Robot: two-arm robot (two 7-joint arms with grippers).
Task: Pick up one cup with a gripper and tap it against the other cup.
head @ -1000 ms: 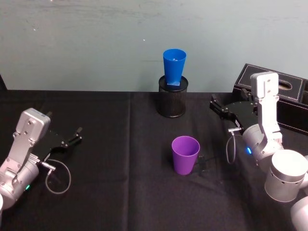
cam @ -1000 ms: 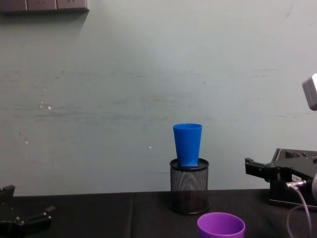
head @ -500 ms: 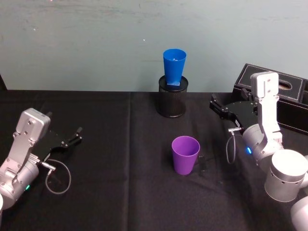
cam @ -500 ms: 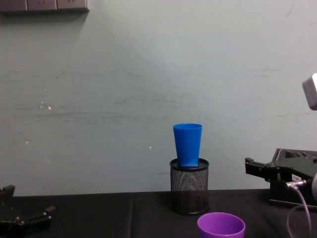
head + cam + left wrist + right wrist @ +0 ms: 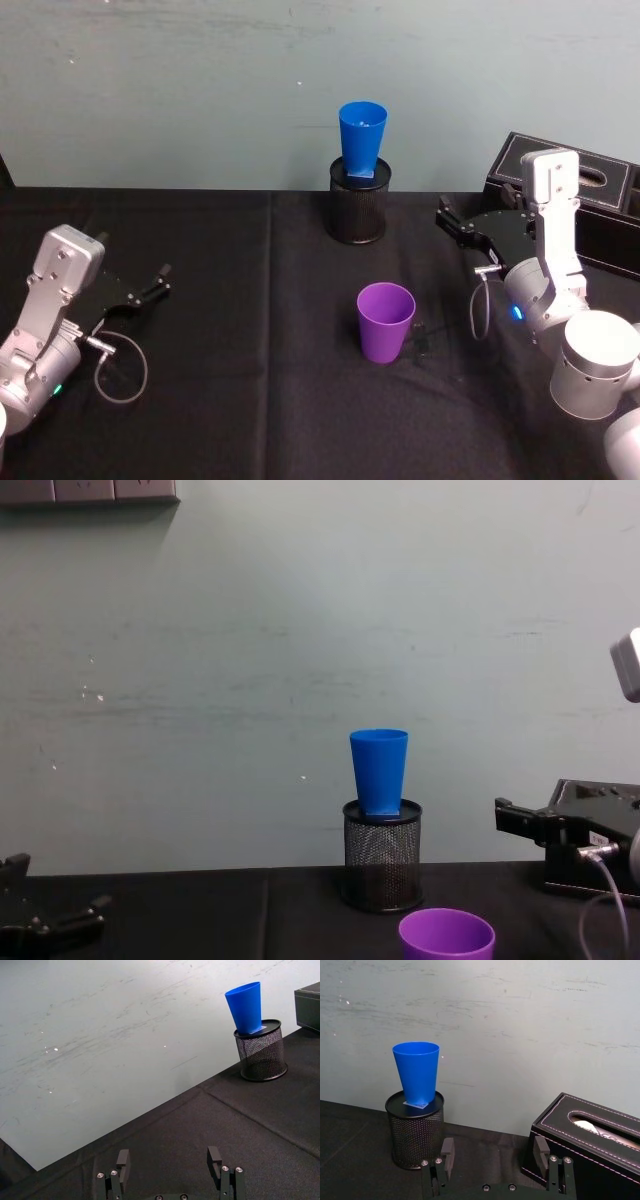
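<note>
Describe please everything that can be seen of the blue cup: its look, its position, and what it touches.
The blue cup is bright blue, smooth and unmarked, and looks like plastic. It tapers from a wide open mouth at the top to a narrow base. It stands upright, perhaps leaning slightly, on top of the black mesh holder, near the wall at the far edge of the black table. Only the holder touches it. The purple cup stands apart, closer to the robot, and no end effector is near it.
</note>
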